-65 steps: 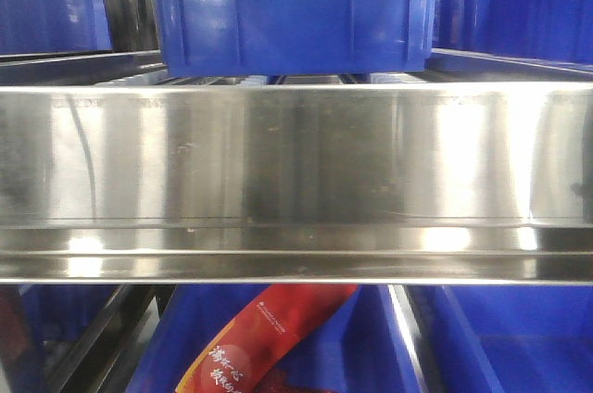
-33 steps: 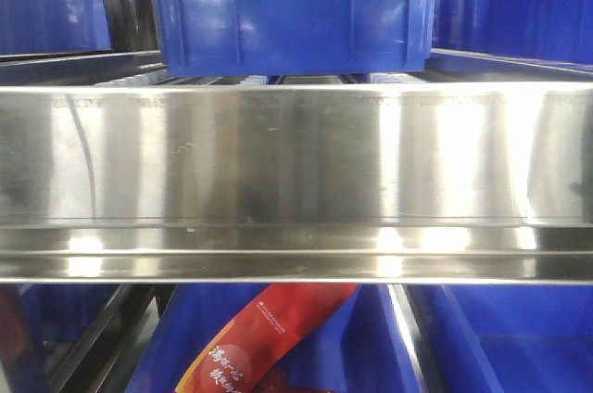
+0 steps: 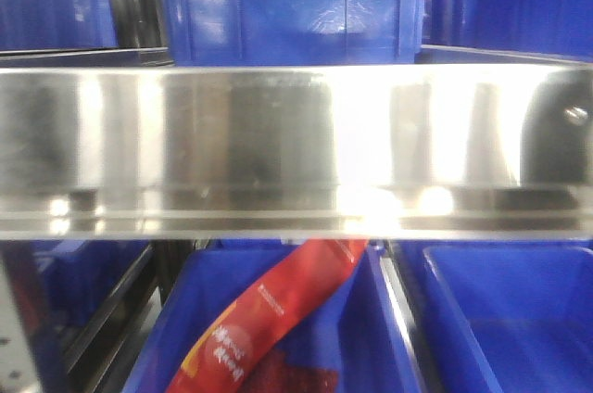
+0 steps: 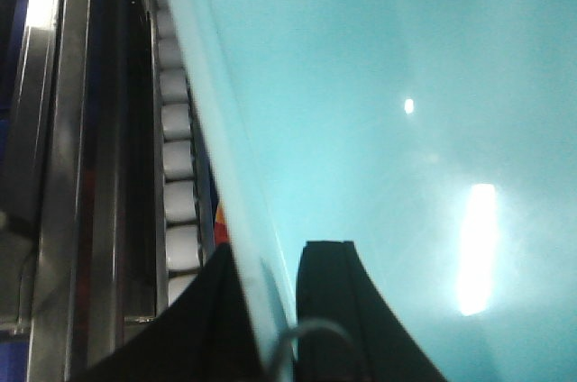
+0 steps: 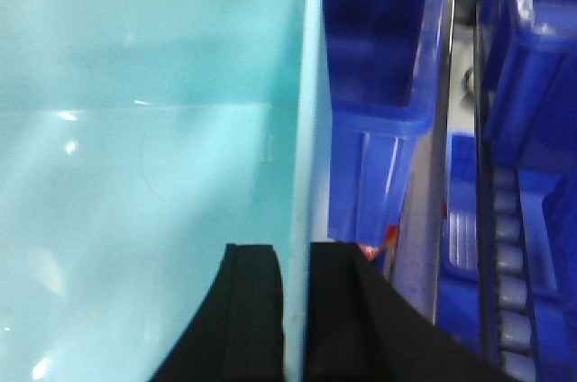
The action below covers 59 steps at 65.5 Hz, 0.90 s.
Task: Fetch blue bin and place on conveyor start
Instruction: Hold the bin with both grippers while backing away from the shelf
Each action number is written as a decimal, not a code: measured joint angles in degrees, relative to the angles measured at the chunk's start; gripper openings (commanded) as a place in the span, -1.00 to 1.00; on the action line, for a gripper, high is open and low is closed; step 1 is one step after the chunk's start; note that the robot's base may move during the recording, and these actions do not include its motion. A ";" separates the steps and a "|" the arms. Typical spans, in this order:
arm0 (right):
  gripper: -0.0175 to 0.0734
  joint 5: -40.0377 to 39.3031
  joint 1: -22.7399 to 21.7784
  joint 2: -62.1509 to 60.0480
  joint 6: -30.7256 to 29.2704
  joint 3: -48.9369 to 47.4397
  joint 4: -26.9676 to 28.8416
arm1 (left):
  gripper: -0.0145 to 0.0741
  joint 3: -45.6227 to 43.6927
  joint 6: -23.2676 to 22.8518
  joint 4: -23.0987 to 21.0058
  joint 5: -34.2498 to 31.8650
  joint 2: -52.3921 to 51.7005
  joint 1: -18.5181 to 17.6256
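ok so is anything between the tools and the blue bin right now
Nothing. The left tool and right tool each have a finger on either side of a wall of the blue bin, gripping it. The conveyor start shows in no view, so that path cannot be judged.

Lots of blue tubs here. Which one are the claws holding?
The pale turquoise bin: left claw and right claw each pinch its rim. The dark blue bins are not gripped.

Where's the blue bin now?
The blue bin fills both wrist views, rim clamped in the left gripper and right gripper, between a roller track and dark blue bins.
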 measured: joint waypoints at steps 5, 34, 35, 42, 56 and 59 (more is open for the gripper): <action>-0.95 -1.98 0.00 0.00 0.00 0.00 -0.26 | -0.92 0.00 0.00 0.13 -1.47 0.09 0.00; -0.95 -6.82 0.00 0.00 -0.13 0.00 -1.42 | -0.92 0.00 0.00 1.04 -8.19 0.09 0.11; -0.95 -6.82 0.00 0.00 -0.13 0.00 -1.42 | -0.92 0.00 0.00 1.04 -8.18 0.09 0.11; -0.95 -6.95 0.00 0.00 -0.13 0.00 -1.42 | -0.92 0.00 0.00 1.17 -8.31 0.12 0.11; -0.95 -7.06 0.00 0.00 -0.13 0.00 -1.42 | -0.92 0.00 0.00 1.17 -8.31 0.12 0.11; -0.95 -7.06 0.00 0.00 -0.13 0.00 -1.42 | -0.92 0.00 0.00 1.17 -8.31 0.12 0.11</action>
